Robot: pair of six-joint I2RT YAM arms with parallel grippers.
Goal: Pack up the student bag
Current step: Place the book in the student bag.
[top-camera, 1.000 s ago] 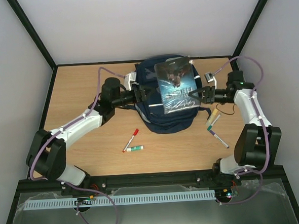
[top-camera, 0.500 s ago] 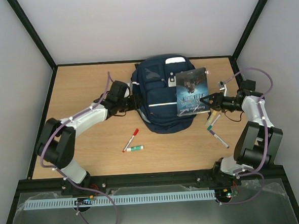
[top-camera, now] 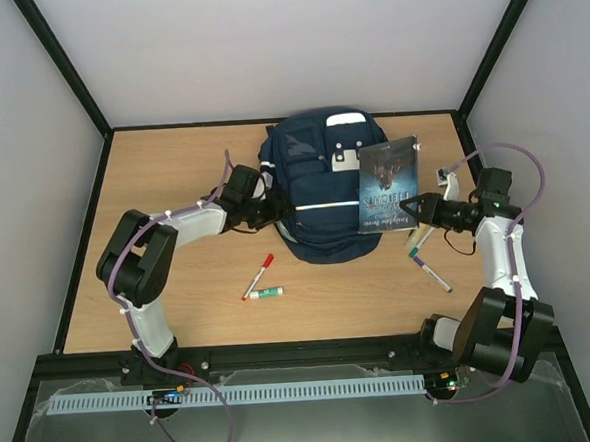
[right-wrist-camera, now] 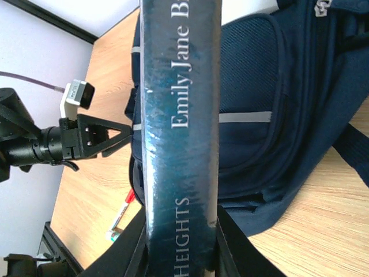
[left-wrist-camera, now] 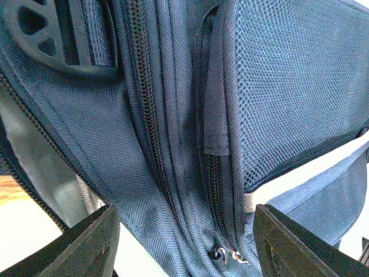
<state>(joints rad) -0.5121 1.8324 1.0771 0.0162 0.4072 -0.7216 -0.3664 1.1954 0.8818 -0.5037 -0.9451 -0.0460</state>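
The student bag (top-camera: 318, 194), a navy backpack with white strips, lies flat at the middle back of the table. My right gripper (top-camera: 413, 212) is shut on a dark teal book (top-camera: 386, 183) and holds it cover up over the bag's right side. In the right wrist view the book's spine (right-wrist-camera: 180, 115) sits clamped between my right gripper's (right-wrist-camera: 180, 254) jaws, with the bag (right-wrist-camera: 277, 115) behind it. My left gripper (top-camera: 270, 211) is open at the bag's left side. In the left wrist view its fingers (left-wrist-camera: 86, 245) straddle the bag's zipper lines (left-wrist-camera: 216, 173), with the zipper pulls (left-wrist-camera: 228, 253) between them.
A red marker (top-camera: 260, 273) and a green marker (top-camera: 265, 293) lie on the table in front of the bag. Several more markers (top-camera: 424, 256) lie under the right arm. A black frame (top-camera: 283, 349) edges the table's front.
My right gripper has carried the book from over the bag's middle to its right side and kept it cover up. My left gripper has stayed at the bag's left side.
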